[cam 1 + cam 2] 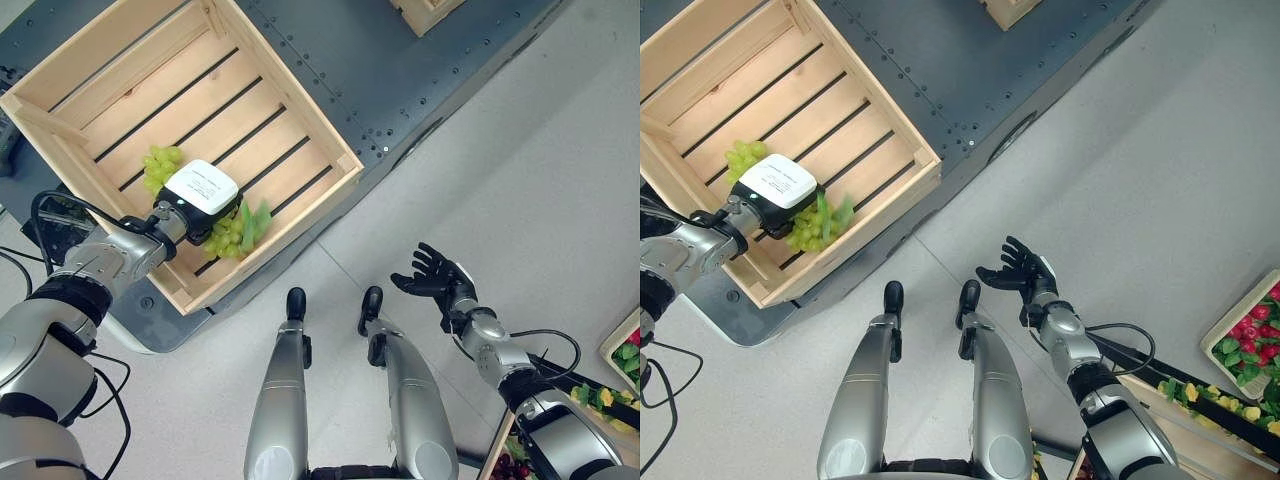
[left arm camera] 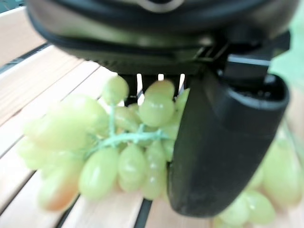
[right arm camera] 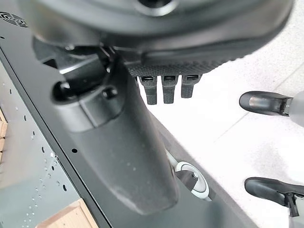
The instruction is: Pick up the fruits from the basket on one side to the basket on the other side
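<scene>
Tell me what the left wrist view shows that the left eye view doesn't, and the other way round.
The left wrist view gives the close detail: the left hand's thumb curled against the green grapes, with their stem visible. The left eye view gives the whole wooden crate, the right hand open over the floor, and a box of fruit at the robot's right. Both share the grapes over the crate's slats.

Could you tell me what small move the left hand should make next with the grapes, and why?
Probably close tighter on them. The left hand is curled round the green grape bunch inside the wooden crate, and the grapes look to be still resting on its slats. The right hand hangs open over the floor.
</scene>
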Tool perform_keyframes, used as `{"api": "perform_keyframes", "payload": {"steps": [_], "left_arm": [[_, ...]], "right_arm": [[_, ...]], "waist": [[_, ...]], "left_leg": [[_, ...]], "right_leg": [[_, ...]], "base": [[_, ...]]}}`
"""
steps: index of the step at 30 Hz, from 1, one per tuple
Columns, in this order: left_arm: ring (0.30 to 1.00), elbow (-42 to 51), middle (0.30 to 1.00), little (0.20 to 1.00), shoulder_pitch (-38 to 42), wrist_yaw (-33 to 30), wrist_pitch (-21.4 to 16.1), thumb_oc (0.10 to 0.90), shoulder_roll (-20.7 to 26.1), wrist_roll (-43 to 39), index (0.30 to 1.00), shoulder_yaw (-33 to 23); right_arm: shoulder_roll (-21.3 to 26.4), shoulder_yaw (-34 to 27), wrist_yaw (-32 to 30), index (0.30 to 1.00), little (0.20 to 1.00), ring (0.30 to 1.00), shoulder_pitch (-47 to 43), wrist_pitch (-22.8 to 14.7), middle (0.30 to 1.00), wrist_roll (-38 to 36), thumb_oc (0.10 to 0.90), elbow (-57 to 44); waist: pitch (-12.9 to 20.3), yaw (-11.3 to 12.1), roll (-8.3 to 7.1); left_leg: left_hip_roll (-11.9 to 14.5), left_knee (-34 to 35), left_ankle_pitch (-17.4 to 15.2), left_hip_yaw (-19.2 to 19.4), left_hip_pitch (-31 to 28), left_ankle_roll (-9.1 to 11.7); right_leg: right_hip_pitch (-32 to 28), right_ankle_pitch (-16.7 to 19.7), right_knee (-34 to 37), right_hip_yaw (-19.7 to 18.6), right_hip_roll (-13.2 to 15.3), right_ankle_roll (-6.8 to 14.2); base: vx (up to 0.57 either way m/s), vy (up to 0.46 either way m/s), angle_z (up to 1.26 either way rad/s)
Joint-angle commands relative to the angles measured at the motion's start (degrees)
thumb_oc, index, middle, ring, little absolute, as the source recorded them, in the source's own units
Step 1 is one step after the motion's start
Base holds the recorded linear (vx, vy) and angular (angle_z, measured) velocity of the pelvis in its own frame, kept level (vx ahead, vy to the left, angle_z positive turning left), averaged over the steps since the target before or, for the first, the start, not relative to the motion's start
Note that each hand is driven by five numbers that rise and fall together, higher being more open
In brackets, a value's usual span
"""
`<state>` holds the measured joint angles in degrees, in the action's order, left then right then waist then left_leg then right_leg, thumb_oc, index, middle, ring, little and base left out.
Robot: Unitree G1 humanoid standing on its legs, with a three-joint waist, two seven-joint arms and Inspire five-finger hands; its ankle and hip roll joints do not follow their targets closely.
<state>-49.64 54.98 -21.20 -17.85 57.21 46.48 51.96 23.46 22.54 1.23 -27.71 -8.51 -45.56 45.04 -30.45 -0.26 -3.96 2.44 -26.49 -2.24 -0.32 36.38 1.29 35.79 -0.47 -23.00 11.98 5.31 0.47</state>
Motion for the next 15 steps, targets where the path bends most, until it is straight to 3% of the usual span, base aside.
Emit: {"api": "perform_keyframes", "payload": {"steps": [1,6,9,15], "left_arm": [[0.3,3.8,0.3,0.3,-0.36,-6.75,-0.26,0.4,0.14,-5.74,0.3,-4.53],[0.3,6.14,0.3,0.3,-4.54,-9.07,-0.74,0.4,-0.78,-16.0,0.3,-10.7],[0.3,9.39,0.3,0.3,-10.21,-10.1,-3.24,0.4,-2.64,-20.28,0.3,-18.13],[0.3,15.84,0.3,0.3,-19.58,-6.81,-6.97,0.4,-7.61,-31.01,0.3,-27.86]], "right_arm": [[2.48,-5.22,-0.93,0.9,0.9,0.9,1.24,-5.38,0.9,-2.7,0.8,-5.02],[1.98,-6.23,-0.21,0.9,0.9,0.9,2.92,-5.15,0.9,-1.4,0.8,-6.73],[0.99,-6.88,-0.58,0.9,0.9,0.9,5.26,-5.24,0.9,0.88,0.8,-9.05],[-0.12,-7.09,-3.18,0.9,0.9,0.9,10.08,-4.58,0.9,6.23,0.8,-14.62]], "waist": [[0.66,0.64,1.28],[0.66,0.99,1.93],[0.83,1.26,2.3],[5.1,0.94,3.25]], "left_leg": [[-1.04,3.54,-0.02,6.01,-6.32,-0.83],[-1.95,6.18,0.31,5.81,-11.4,-1.17],[-2.84,7.7,-0.01,5.64,-16.09,-1.36],[-3.09,11.66,0.17,5.52,-22.59,-0.96]], "right_leg": [[-5.93,-4.74,-5.85,0.17,0.02,1.42],[-9.64,-3.63,-3.71,-0.39,0.2,2.21],[-13.93,-3.24,-1.53,-0.73,0.59,2.76],[-20.1,-2.65,3.35,-0.58,1.28,3.12]], "base": [[0.0,0.0,0.0],[0.01,0.003,-0.03],[0.05,-0.018,-0.04],[0.13,0.011,-0.07]]}}
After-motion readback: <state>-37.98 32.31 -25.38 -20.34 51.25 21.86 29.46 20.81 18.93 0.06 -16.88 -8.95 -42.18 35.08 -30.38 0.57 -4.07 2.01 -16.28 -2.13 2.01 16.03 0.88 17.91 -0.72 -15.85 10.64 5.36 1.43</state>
